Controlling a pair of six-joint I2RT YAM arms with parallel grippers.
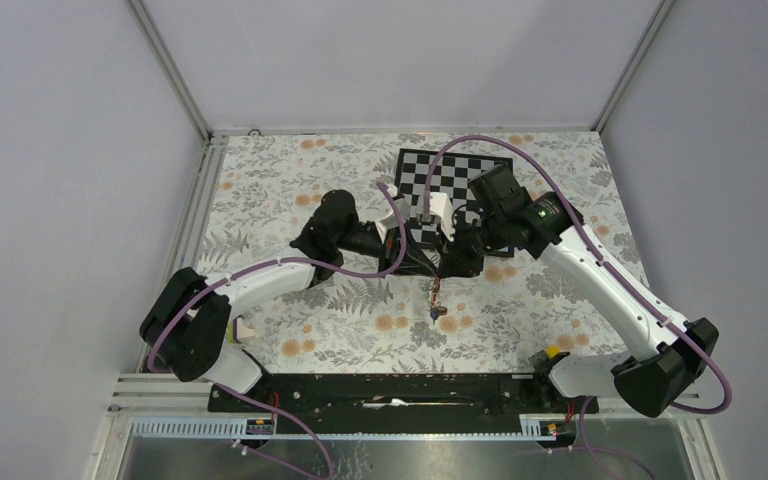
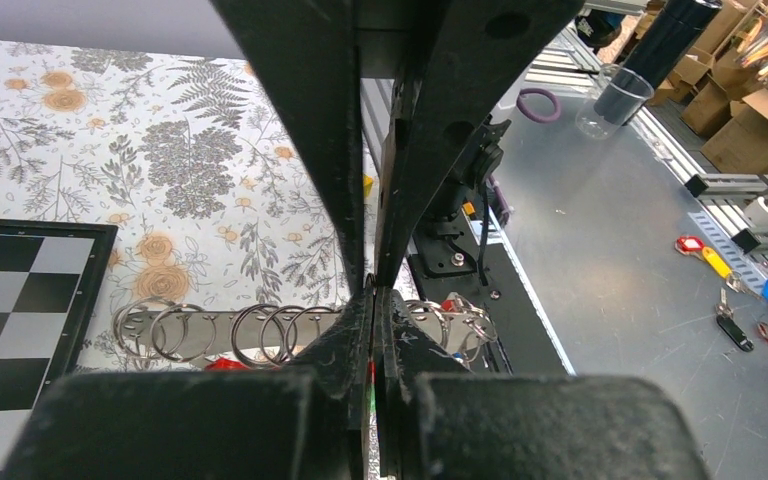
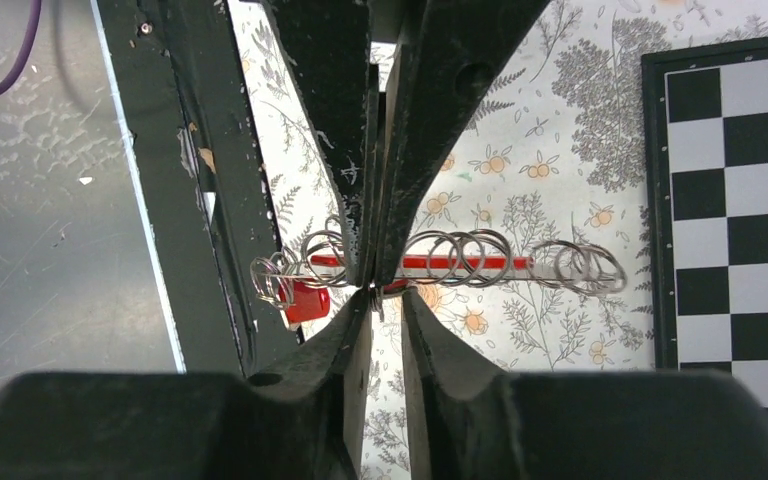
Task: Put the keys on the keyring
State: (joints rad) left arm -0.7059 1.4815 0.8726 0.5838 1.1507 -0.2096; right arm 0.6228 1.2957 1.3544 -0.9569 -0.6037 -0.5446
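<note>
Both arms meet in mid-air over the floral table. My left gripper (image 2: 373,290) is shut on the keyring (image 2: 260,335), a thin metal bar carrying several wire rings. From the right wrist the keyring (image 3: 480,262) runs crosswise just beyond my right gripper (image 3: 385,293), whose jaws stand slightly apart at the bar with a small metal piece at the left tip. A red-tagged key (image 3: 308,300) hangs at the bar's left end. In the top view the keys (image 1: 434,306) dangle below the two grippers (image 1: 436,262).
A black-and-white chessboard (image 1: 460,185) lies behind the grippers. The black base rail (image 1: 390,390) runs along the near edge. Several loose tagged keys (image 2: 735,300) and a clear cup (image 2: 615,100) sit on the metal bench.
</note>
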